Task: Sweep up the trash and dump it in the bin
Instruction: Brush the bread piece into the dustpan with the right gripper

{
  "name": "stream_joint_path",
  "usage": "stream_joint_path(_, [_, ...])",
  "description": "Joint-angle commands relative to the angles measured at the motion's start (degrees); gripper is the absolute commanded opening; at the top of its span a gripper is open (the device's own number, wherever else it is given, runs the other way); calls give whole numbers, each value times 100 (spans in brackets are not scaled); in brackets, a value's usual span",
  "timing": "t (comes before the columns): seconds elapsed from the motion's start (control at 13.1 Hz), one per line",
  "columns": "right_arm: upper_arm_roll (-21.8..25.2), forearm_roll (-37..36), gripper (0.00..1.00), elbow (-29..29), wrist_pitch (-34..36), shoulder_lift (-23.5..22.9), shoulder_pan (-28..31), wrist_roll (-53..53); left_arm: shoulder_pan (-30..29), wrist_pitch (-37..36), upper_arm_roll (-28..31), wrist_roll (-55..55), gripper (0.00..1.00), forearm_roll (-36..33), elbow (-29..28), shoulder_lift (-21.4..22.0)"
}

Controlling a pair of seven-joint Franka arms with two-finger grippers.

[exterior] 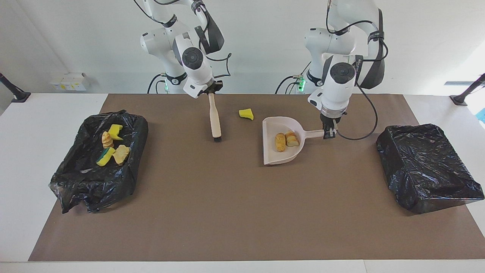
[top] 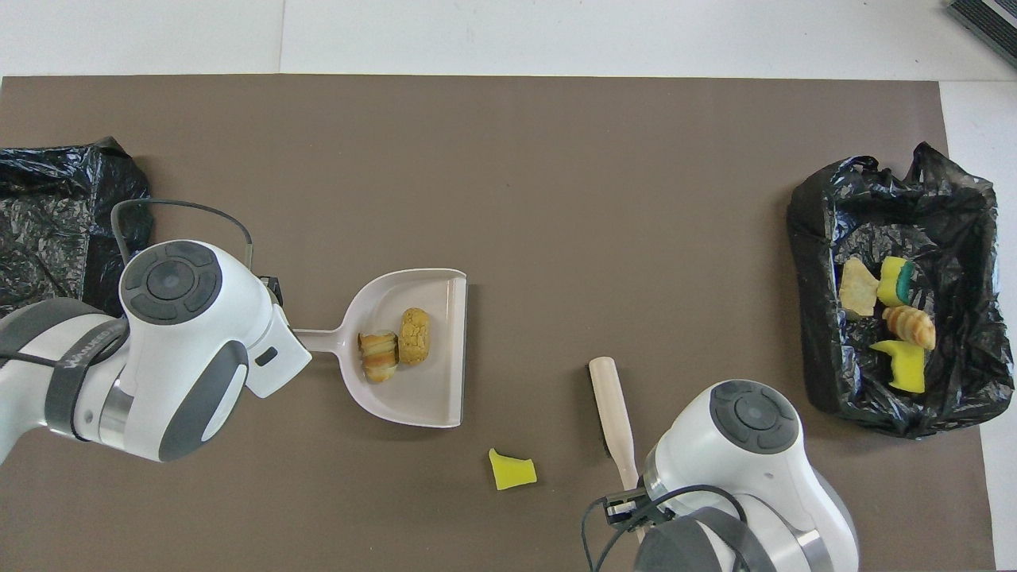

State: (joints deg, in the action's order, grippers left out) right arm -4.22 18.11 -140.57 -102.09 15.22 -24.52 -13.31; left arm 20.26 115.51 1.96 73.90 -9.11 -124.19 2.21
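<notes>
My left gripper [exterior: 329,132] is shut on the handle of the beige dustpan [exterior: 273,155], which is held above the brown mat with its mouth toward the right arm's end. Two tan bread rolls [exterior: 285,140] lie in the pan [top: 433,397]; they also show in the overhead view [top: 395,346]. One yellow sponge chunk [exterior: 246,113] lies on the mat between the pan and the brush, nearer to the robots than the pan's mouth; it also shows in the overhead view [top: 512,470]. My right gripper [exterior: 210,91] is shut on the beige brush [exterior: 215,121], with its bristle end down at the mat [top: 613,401].
A black-lined bin [exterior: 75,178] at the right arm's end holds several sponge and bread pieces [top: 890,318]. A second black-lined bin [exterior: 424,167] stands at the left arm's end [top: 56,230]. The mat's half farther from the robots is bare.
</notes>
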Motion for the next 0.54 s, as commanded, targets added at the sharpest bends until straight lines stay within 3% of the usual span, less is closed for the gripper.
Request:
stream_joint_path(0.0, [-26, 289, 0, -84, -127, 165, -324, -293, -57, -187, -47, 107, 0, -117, -621, 656])
stream_joint_path(0.31, [-26, 824, 0, -548, -302, 595, -685, -1189, -5, -64, -73, -121, 0, -126, -1738, 1491])
stream_joint_path(0.46, [-26, 1220, 0, -874, -740, 623, -1070, -1681, 22, -55, -387, -516, 0, -126, -2152, 1843])
